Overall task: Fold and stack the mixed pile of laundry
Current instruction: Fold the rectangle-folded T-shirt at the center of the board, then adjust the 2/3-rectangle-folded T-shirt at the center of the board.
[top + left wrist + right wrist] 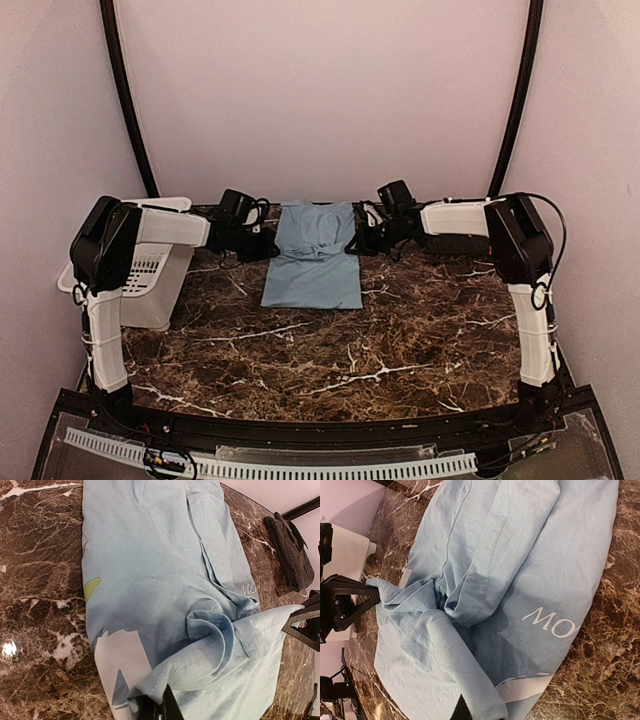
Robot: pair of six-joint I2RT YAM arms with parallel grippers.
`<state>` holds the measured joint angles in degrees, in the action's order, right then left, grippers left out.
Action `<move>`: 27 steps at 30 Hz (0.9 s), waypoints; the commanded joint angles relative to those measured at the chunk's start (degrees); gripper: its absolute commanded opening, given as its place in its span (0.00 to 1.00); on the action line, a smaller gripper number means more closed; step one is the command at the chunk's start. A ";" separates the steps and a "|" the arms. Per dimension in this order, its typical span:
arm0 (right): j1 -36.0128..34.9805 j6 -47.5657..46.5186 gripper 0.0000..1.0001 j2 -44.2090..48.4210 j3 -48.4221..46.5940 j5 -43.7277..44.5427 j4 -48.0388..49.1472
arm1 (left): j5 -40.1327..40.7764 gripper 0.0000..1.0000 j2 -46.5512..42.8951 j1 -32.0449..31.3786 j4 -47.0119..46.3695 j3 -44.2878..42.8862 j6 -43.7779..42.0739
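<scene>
The light blue T-shirt (312, 262) lies partly folded at the back middle of the marble table, with its sides turned in. My left gripper (268, 243) is midway along its left side and is shut on a stitched hem (157, 707). My right gripper (357, 240) is midway along its right side and is shut on the ribbed collar edge (470, 712). Both lift the middle a little, and the cloth bunches between them (215, 630). A dark pinstriped garment (290, 552) lies folded on the table to the right of the T-shirt, apart from it.
A white plastic bin (150, 275) stands at the table's left edge, under my left arm, and it also shows in the right wrist view (345, 555). Bare marble table (350, 350) stretches in front of the T-shirt. Pink walls close off the back and sides.
</scene>
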<state>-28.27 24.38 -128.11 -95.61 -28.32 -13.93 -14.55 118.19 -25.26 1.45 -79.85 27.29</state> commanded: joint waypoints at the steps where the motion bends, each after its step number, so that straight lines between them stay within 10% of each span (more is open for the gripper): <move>1: 0.61 -0.76 0.00 -1.66 -3.23 -1.70 0.97 | 0.14 0.00 -0.20 0.79 -1.09 -2.38 -1.15; 8: 1.23 -0.90 0.07 -3.98 -5.95 -2.88 0.23 | 0.47 0.04 2.22 1.31 -0.69 -3.89 -1.61; 16: 4.88 -0.50 0.68 1.91 -6.82 -6.58 0.39 | 1.93 0.56 -4.33 3.84 0.76 -4.10 -2.08; 27: 4.45 2.84 0.79 11.68 8.64 -14.24 7.44 | -10.47 0.75 -13.35 2.74 -9.07 8.76 -1.38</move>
<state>-21.93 24.88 -118.26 -92.25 -37.21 -12.03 -17.21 106.76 -21.39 -2.48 -75.88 25.82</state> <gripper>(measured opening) 0.792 0.744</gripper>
